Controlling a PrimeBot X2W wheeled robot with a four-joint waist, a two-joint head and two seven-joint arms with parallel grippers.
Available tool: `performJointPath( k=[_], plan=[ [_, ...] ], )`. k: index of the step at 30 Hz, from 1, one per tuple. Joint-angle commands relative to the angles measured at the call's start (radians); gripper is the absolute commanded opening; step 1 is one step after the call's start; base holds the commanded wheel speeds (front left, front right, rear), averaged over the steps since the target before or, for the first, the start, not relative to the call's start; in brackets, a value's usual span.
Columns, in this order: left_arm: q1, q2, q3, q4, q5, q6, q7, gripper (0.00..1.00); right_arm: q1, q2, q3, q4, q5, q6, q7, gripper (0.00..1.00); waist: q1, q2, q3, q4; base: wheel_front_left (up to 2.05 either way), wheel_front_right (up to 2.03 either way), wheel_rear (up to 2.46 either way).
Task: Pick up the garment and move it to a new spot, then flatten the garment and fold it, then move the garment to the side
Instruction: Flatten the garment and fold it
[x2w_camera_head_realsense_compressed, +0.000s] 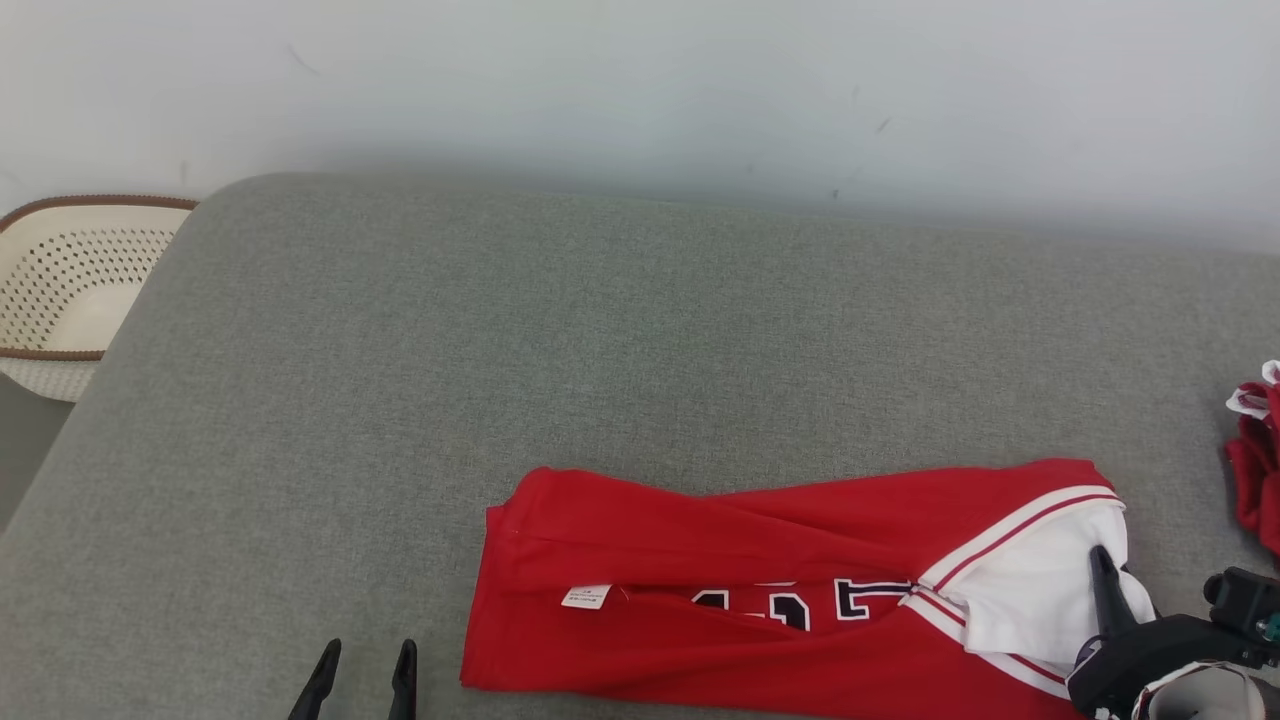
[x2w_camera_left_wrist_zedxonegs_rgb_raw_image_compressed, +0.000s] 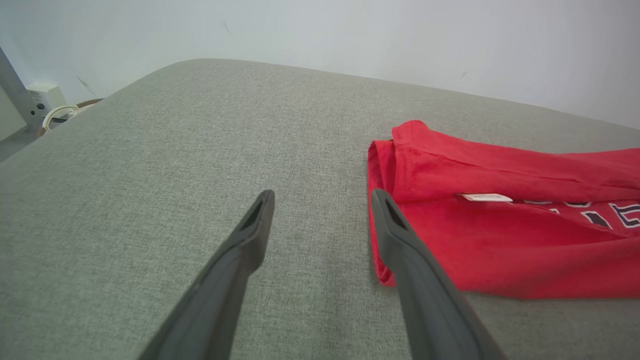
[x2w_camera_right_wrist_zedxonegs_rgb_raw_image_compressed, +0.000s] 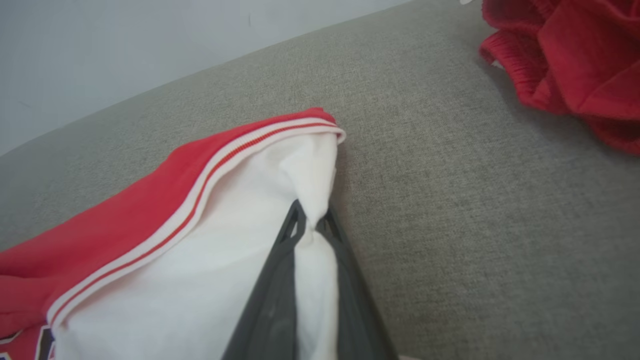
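Observation:
The garment (x2w_camera_head_realsense_compressed: 760, 590) is a red jersey with white sleeve panels and dark lettering, folded into a long strip on the grey cushioned surface (x2w_camera_head_realsense_compressed: 500, 360). My right gripper (x2w_camera_head_realsense_compressed: 1102, 560) is at its right end, shut on the white sleeve fabric (x2w_camera_right_wrist_zedxonegs_rgb_raw_image_compressed: 310, 190), which bunches between the two dark fingers (x2w_camera_right_wrist_zedxonegs_rgb_raw_image_compressed: 292, 235). In the left wrist view the garment's red left end (x2w_camera_left_wrist_zedxonegs_rgb_raw_image_compressed: 475, 200) with a small white label (x2w_camera_left_wrist_zedxonegs_rgb_raw_image_compressed: 486, 197) lies just right of my left gripper (x2w_camera_left_wrist_zedxonegs_rgb_raw_image_compressed: 322, 205), which hovers open over bare grey fabric, its tips also low in the head view (x2w_camera_head_realsense_compressed: 362, 665).
A cream perforated basket (x2w_camera_head_realsense_compressed: 70, 290) with a brown rim stands beyond the surface's left edge. A second crumpled red cloth (x2w_camera_head_realsense_compressed: 1258, 460) lies at the far right edge, also at the top right of the right wrist view (x2w_camera_right_wrist_zedxonegs_rgb_raw_image_compressed: 575, 60). A pale wall runs behind.

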Motion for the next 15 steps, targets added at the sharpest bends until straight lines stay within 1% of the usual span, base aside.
performJointPath(
  k=[1,5,8,11,15],
  plan=[
    [0.006,0.0,0.0,-0.002,0.002,0.0,-0.001,1.0,0.018,-0.007,-0.017,-0.007,-0.012,-0.001,0.001,0.0,-0.0001,-0.0002,-0.006,-0.008,0.0,0.0,0.0],
    [0.011,0.0,-0.011,-0.001,-0.008,0.002,-0.001,1.0,0.037,-0.019,-0.073,-0.031,-0.055,-0.001,0.0,0.0,-0.0001,-0.0002,-0.011,-0.026,0.0,0.0,0.0],
    [0.01,0.0,-0.021,-0.001,-0.016,0.005,-0.001,1.0,0.039,-0.026,-0.094,-0.042,-0.08,-0.001,0.0,0.0,-0.0001,-0.0002,-0.013,-0.041,0.0,0.0,0.0],
    [0.005,0.0,-0.027,0.001,-0.021,0.007,-0.001,1.0,0.035,-0.027,-0.086,-0.061,-0.098,-0.001,0.0,0.0,-0.0001,-0.0002,-0.012,-0.055,0.0,0.0,0.0],
    [-0.001,0.0,-0.031,0.005,-0.028,0.009,-0.001,1.0,0.021,-0.023,-0.04,-0.132,-0.119,-0.001,0.001,0.0,-0.0001,-0.0002,-0.007,-0.07,0.0,0.0,0.0]
  ],
)
